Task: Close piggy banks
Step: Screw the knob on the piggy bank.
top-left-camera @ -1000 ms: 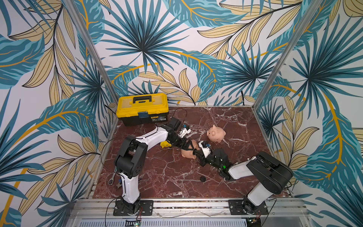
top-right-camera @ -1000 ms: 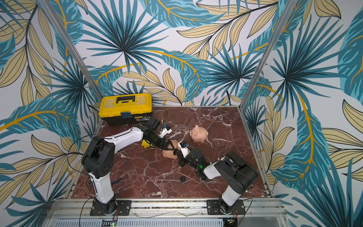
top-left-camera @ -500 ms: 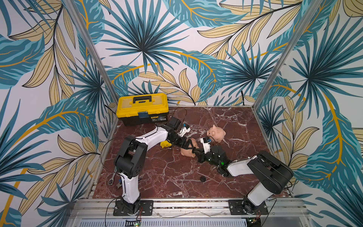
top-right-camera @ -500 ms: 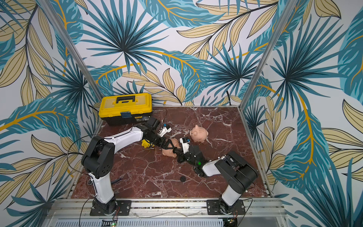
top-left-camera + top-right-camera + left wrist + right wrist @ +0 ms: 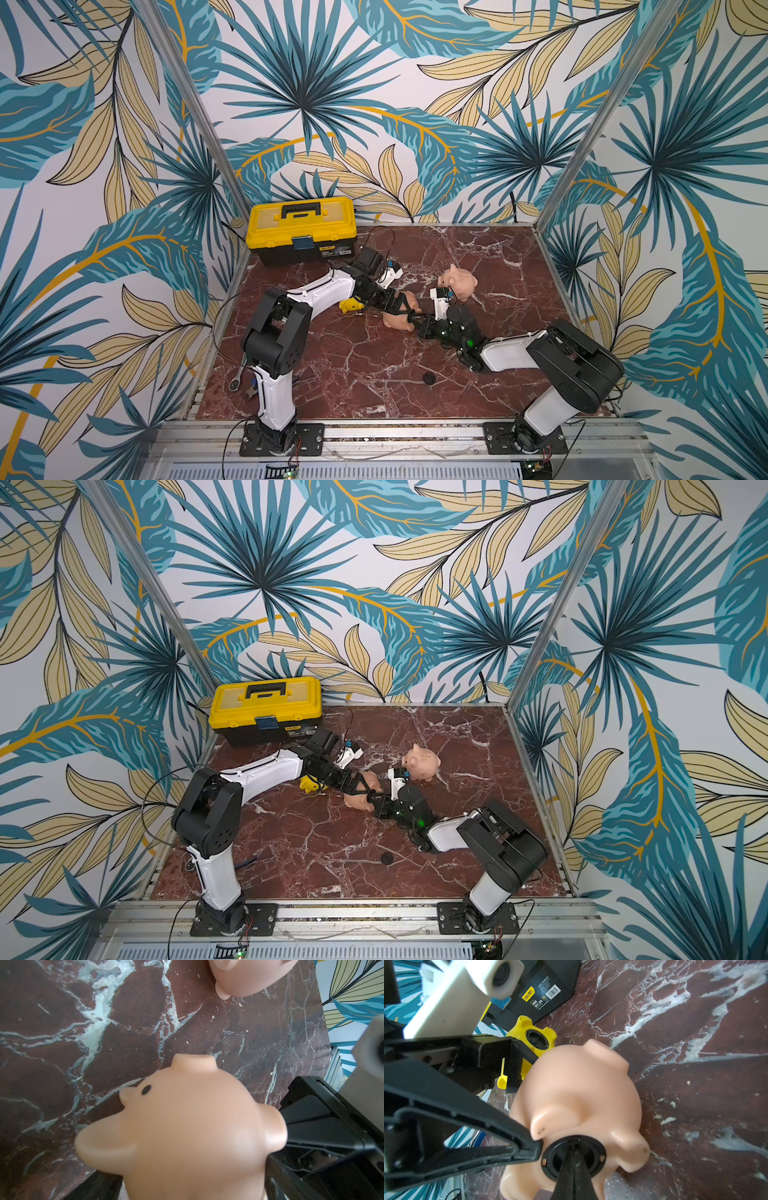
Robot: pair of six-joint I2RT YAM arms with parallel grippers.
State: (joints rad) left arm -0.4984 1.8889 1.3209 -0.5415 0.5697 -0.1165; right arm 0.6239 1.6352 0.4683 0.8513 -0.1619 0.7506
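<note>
A peach-orange piggy bank (image 5: 397, 322) (image 5: 581, 1088) lies on its side mid-floor, belly toward my right arm. My left gripper (image 5: 405, 305) (image 5: 192, 1188) straddles its body with a finger beside each flank, wide open. A black round plug (image 5: 593, 1159) sits in the belly hole. My right gripper (image 5: 415, 319) (image 5: 574, 1147) is shut on the plug's middle ridge. The pale pink piggy bank (image 5: 461, 282) (image 5: 245, 976) stands upright just behind. The yellow piggy bank (image 5: 348, 306) (image 5: 537, 1039) lies under my left arm, a black plug in its belly.
A yellow-and-black toolbox (image 5: 301, 232) stands at the back left. A loose black disc (image 5: 429, 378) lies on the marble floor toward the front. A wrench (image 5: 235, 382) and pliers (image 5: 249, 392) lie beside the left arm's base.
My right wrist has swung up and back toward the pink piggy bank while its tips stayed at the peach pig's belly. The left arm has held its place.
</note>
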